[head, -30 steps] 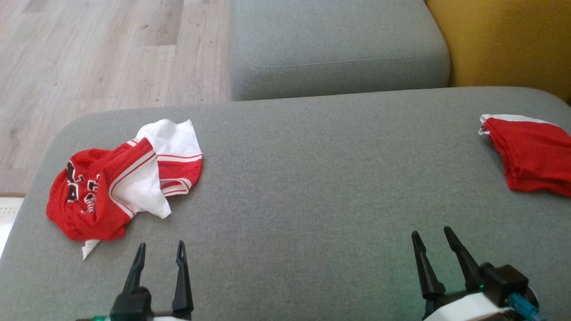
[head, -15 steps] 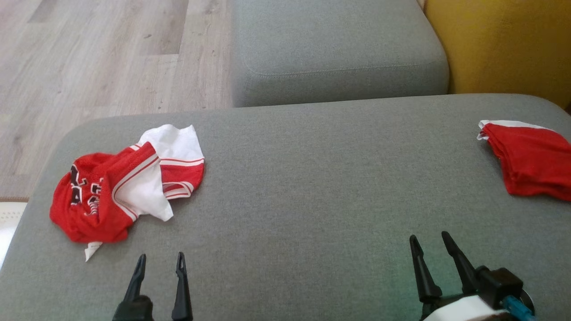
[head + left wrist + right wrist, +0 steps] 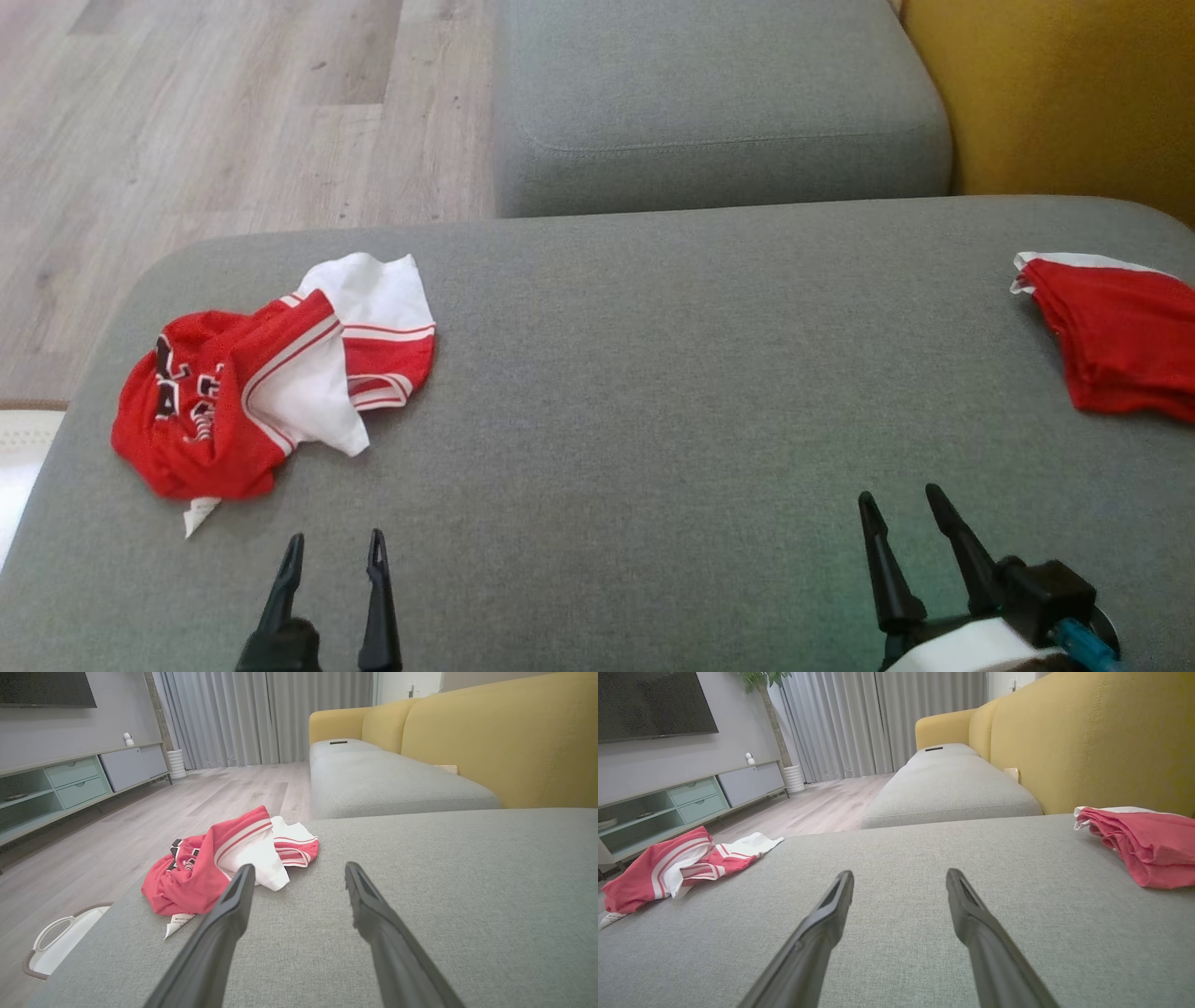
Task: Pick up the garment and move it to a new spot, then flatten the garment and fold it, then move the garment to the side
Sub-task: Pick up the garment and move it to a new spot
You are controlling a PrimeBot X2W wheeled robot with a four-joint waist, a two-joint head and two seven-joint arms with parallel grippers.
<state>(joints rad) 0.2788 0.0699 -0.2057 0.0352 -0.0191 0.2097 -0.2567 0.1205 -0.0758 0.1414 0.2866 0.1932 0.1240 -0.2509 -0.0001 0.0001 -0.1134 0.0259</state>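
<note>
A crumpled red and white garment (image 3: 271,373) lies at the left end of the grey cushion (image 3: 653,392); it also shows in the left wrist view (image 3: 224,863) and the right wrist view (image 3: 677,863). My left gripper (image 3: 336,546) stands open just in front of it and a little to its right, with nothing between its fingers (image 3: 233,905). My right gripper (image 3: 901,504) is open too, far to the right near the front edge, empty, over bare cushion (image 3: 901,914).
A folded red garment (image 3: 1120,336) lies at the cushion's right edge, also in the right wrist view (image 3: 1143,844). Behind are a second grey cushion (image 3: 709,103), a yellow sofa back (image 3: 1064,93) and wooden floor (image 3: 205,121). A white basket (image 3: 60,942) stands on the floor at the left.
The whole head view has shifted slightly, so the camera moved. The left gripper sits a little lower in the picture. Neither garment has moved on the cushion; both grippers stay open.
</note>
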